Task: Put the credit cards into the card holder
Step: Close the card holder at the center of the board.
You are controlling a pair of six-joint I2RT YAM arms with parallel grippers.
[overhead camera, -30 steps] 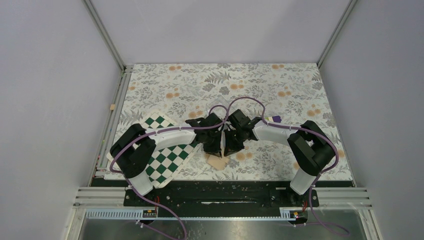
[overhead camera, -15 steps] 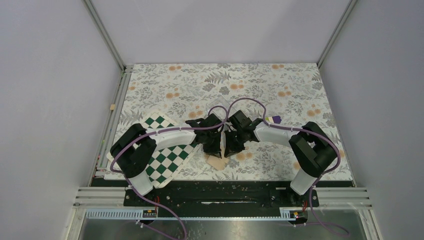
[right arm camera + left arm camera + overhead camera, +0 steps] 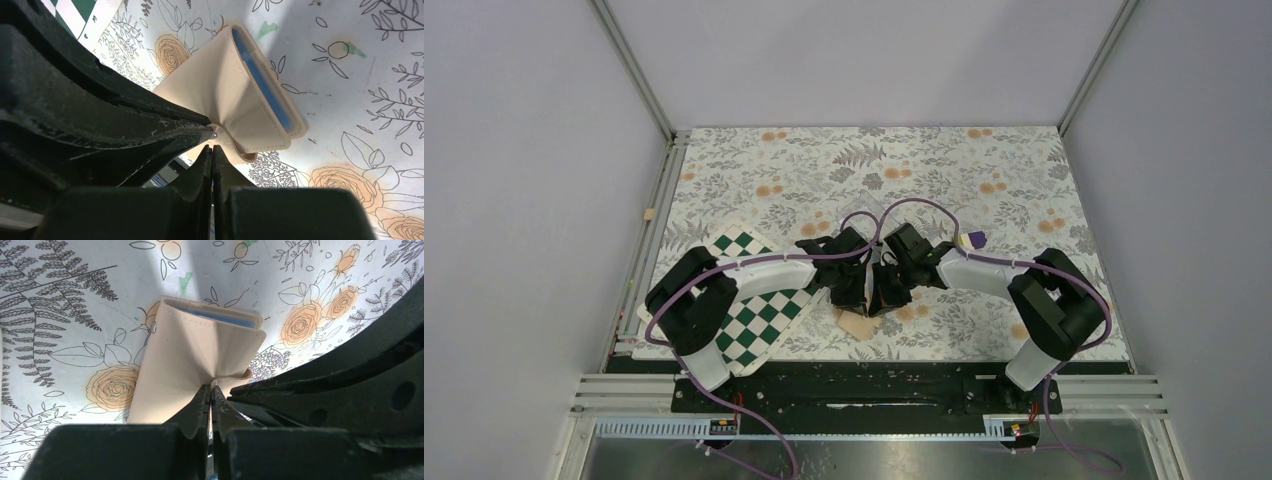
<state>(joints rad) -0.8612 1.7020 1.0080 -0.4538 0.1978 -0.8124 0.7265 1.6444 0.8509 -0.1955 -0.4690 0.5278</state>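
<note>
The tan card holder lies near the table's front edge, its blue-lined mouth facing away from the arms. My left gripper is shut on its top cover, and the leather puckers up into the tips. My right gripper is shut on the curled flap just under the metal snap. From above, the left gripper and right gripper stand tip to tip over the holder. The blue lining shows along the open edge. No credit cards are in view.
A green-and-white chequered board lies under the left arm. A small purple block sits behind the right forearm. A tiny tan piece rests by the left rail. The table's front edge runs just below the card holder.
The right arm's elbow has swung a little to the right and its gripper has shifted slightly. The left arm and the card holder have stayed put.
</note>
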